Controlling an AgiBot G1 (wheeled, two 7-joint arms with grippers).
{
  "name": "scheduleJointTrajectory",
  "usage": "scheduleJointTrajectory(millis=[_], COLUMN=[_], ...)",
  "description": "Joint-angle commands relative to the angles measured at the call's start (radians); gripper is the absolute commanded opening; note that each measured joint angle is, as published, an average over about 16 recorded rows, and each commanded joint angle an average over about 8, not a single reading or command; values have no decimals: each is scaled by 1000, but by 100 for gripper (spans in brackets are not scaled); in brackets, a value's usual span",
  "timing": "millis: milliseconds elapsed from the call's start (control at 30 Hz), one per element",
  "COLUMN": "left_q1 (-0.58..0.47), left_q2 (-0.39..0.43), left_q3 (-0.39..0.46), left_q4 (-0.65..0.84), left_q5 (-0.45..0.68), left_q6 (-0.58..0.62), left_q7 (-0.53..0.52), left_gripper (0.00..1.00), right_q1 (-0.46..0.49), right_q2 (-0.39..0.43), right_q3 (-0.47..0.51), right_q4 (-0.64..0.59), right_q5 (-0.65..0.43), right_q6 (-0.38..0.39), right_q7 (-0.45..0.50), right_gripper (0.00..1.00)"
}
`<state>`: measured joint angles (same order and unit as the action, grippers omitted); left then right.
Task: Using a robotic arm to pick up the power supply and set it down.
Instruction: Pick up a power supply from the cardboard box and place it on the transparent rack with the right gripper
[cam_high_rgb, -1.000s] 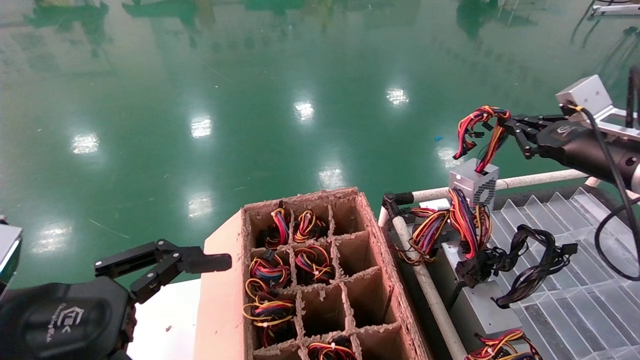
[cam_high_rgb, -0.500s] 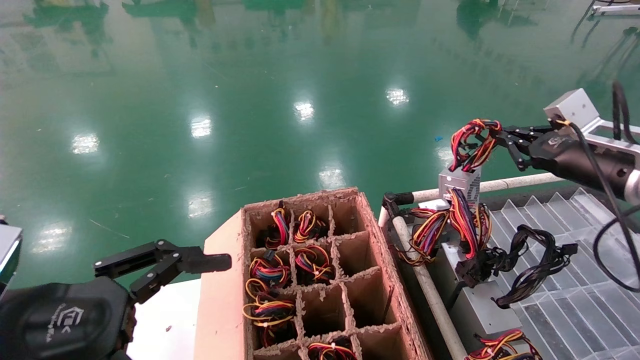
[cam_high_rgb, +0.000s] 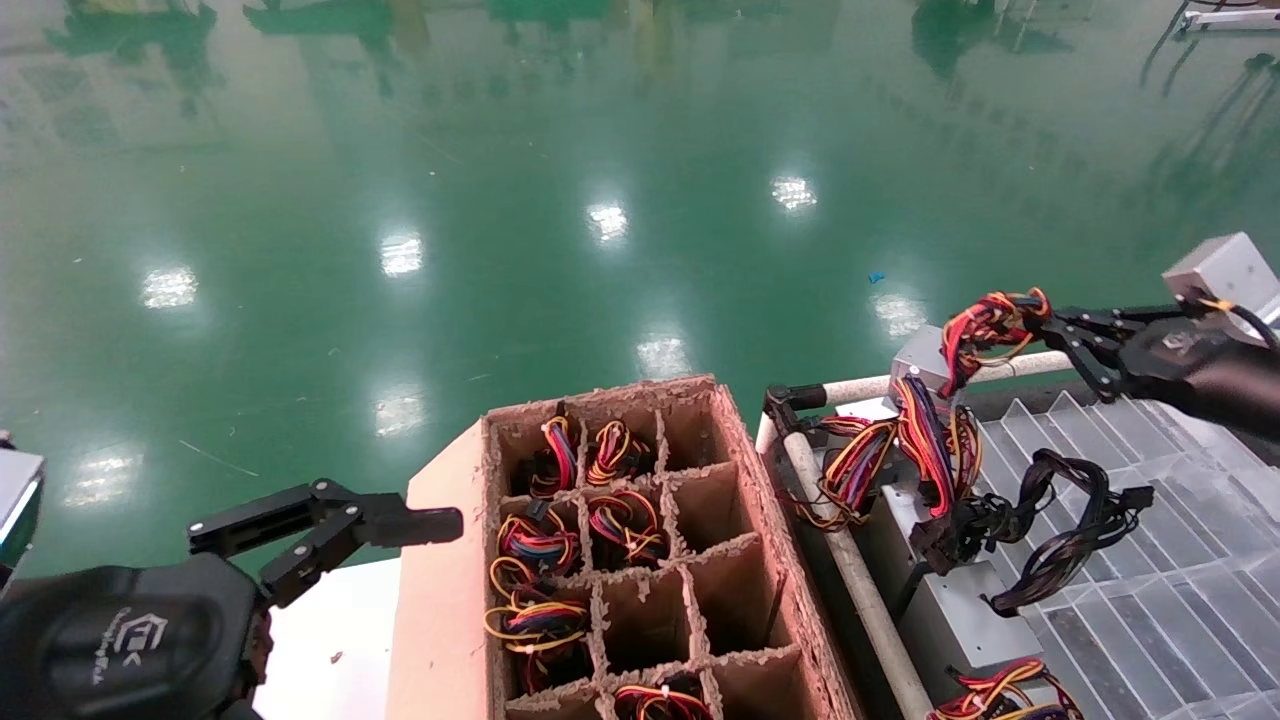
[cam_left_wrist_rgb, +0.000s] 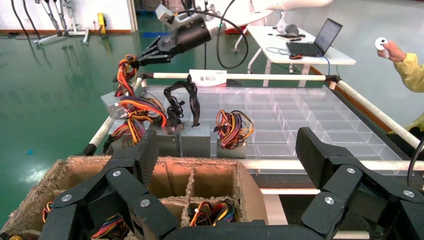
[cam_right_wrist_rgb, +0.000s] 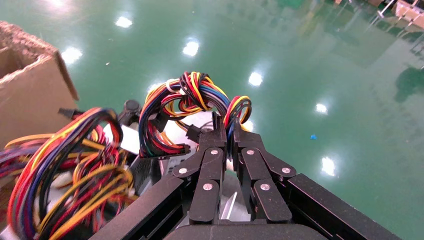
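Observation:
The power supply (cam_high_rgb: 916, 357) is a small grey metal box at the far left corner of the clear tray (cam_high_rgb: 1150, 600), partly hidden behind other wire bundles. Its tied red, yellow and orange wires (cam_high_rgb: 985, 322) rise from it, and my right gripper (cam_high_rgb: 1045, 322) is shut on that loop. In the right wrist view the fingers (cam_right_wrist_rgb: 218, 131) pinch the wires (cam_right_wrist_rgb: 190, 95) just above their tips. From the left wrist view the box (cam_left_wrist_rgb: 113, 103) hangs under the right gripper (cam_left_wrist_rgb: 145, 56). My left gripper (cam_high_rgb: 400, 525) is parked low on the left, open and empty.
A divided cardboard box (cam_high_rgb: 745, 470) with several wired units stands in the middle. Other grey units with black cables (cam_high_rgb: 1060, 520) and coloured bundles (cam_high_rgb: 860, 465) crowd the tray's left side. A white rail (cam_high_rgb: 1040, 362) borders the tray. A person's hand (cam_left_wrist_rgb: 395, 50) shows to the right of a table (cam_left_wrist_rgb: 305, 50).
My right gripper has come down and back toward the tray with the wire loop, lowering the power supply from above the rail to the tray's far left corner. The left arm has not moved.

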<state>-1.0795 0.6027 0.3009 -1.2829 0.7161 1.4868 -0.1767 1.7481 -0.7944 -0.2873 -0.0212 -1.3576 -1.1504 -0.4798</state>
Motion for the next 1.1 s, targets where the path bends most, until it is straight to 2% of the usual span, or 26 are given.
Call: scheduleJointTrajectory(millis=[33, 333, 467, 667, 1100], left_q1=[0, 0, 0, 0, 0], left_q2=[0, 0, 0, 0, -1], left_q3=[0, 1, 1, 1, 2], left_q4=[0, 0, 0, 0, 0], left_q5=[0, 0, -1, -1, -1], left_q6=[0, 0, 0, 0, -1], left_q7=[0, 0, 0, 1, 1], left_gripper=[100, 100, 100, 100, 100], right_q1=[-6, -19, -18, -20, -21], right_q2=[13, 78, 105, 132, 150], right_q3=[0, -3, -7, -11, -12], right_q4=[-3, 5, 8, 10, 14], right_q5=[0, -5, -11, -17, -17], right_q6=[-17, -150, -185, -189, -140], right_q7=[2, 14, 23, 28, 28], right_gripper=[0, 0, 0, 0, 0])
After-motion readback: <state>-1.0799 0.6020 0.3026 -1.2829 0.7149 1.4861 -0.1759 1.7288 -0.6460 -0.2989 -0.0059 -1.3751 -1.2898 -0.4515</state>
